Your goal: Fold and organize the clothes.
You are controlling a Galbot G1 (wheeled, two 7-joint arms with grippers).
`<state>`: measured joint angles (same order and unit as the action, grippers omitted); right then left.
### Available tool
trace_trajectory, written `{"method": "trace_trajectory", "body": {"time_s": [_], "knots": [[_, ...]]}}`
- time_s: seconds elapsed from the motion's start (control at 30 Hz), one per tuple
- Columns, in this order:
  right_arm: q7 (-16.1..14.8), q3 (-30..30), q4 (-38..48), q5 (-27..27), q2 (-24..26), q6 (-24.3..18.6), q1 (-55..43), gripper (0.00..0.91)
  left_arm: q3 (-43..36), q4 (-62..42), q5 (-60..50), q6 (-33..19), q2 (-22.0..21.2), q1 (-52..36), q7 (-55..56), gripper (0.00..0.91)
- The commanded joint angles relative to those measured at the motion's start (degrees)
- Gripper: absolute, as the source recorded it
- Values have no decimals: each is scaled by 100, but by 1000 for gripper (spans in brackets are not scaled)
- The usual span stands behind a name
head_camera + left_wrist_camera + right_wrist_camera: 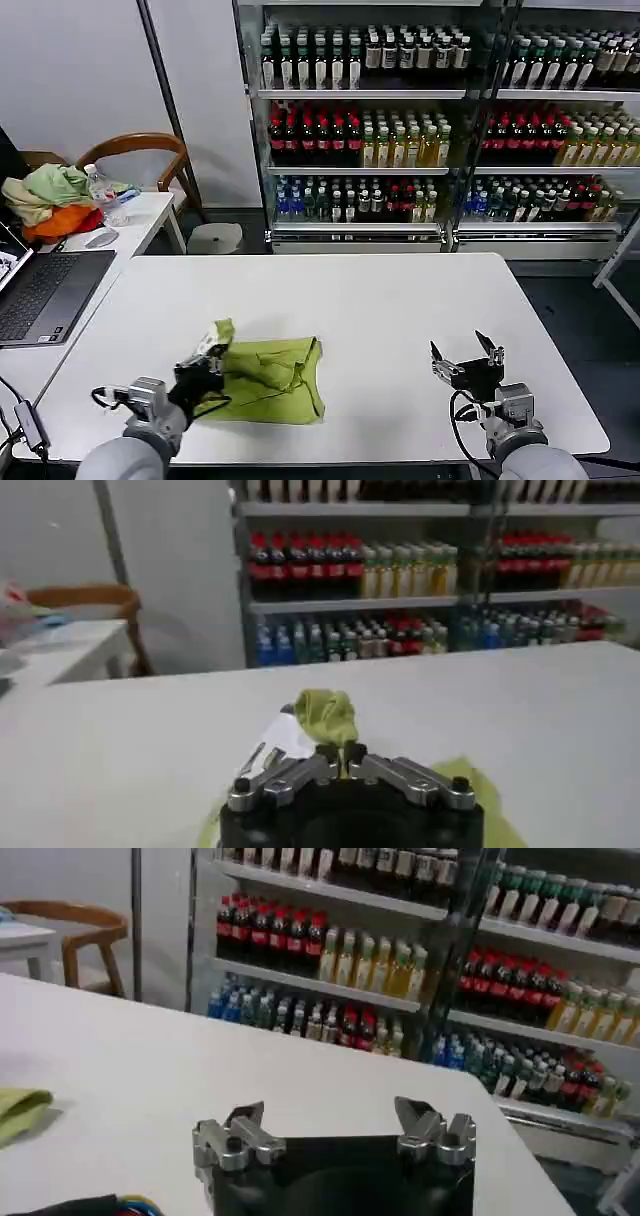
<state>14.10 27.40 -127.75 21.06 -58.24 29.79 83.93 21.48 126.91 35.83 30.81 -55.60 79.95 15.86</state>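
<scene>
The lime-green T-shirt [272, 380] lies partly folded and rumpled on the white table [380, 310], near its front left. My left gripper [207, 358] is at the shirt's left edge, shut on a bunched corner of the fabric, which sticks up past the fingertips as a green tuft [326, 716]. More of the green shirt [478, 790] lies flat beside that gripper. My right gripper [467, 356] hovers open over bare table at the front right, well apart from the cloth, nothing between its fingers [245, 1125]. An edge of the T-shirt [18, 1110] shows far off in the right wrist view.
A side desk at the left holds a laptop [40, 290], a mouse, a water bottle [103, 195] and a heap of pale green, cream and orange garments [52, 200]. A wooden chair [140, 150] stands behind it. Shelves of drink bottles [440, 120] fill the back.
</scene>
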Motion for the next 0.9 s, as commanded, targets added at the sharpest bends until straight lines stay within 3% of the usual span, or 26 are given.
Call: {"method": "trace_trajectory", "body": {"time_s": [0.03, 0.37, 0.43, 0.47, 0.5, 0.57, 0.77, 0.9], "knots": [[6, 54, -12, -8, 19, 12, 40, 907, -1078, -439, -367, -48, -469, -683, -165, 30], [4, 108, -43, -11, 7, 14, 100, 907, -1201, -572, -320, 151, -507, -879, -170, 40], [6, 96, -24, -14, -1, 12, 83, 907, -1238, -566, -318, 160, -509, -884, -154, 91], [5, 88, -22, -15, -2, 13, 78, 907, -1254, -560, -279, 170, -519, -899, -147, 272], [5, 84, -22, -15, -4, 14, 78, 907, -1278, -550, -205, 171, -546, -918, -133, 907], [1, 75, -22, -18, -9, 15, 76, 907, -1324, -558, -180, 114, -628, -951, -123, 907], [-7, 52, -20, -20, -18, 14, 64, 907, -1306, -995, 171, -1025, -934, -1109, -281, 907], [-17, 33, -12, -16, -12, 6, 33, 907, -1063, -648, 221, -1165, -821, -892, -352, 907]]}}
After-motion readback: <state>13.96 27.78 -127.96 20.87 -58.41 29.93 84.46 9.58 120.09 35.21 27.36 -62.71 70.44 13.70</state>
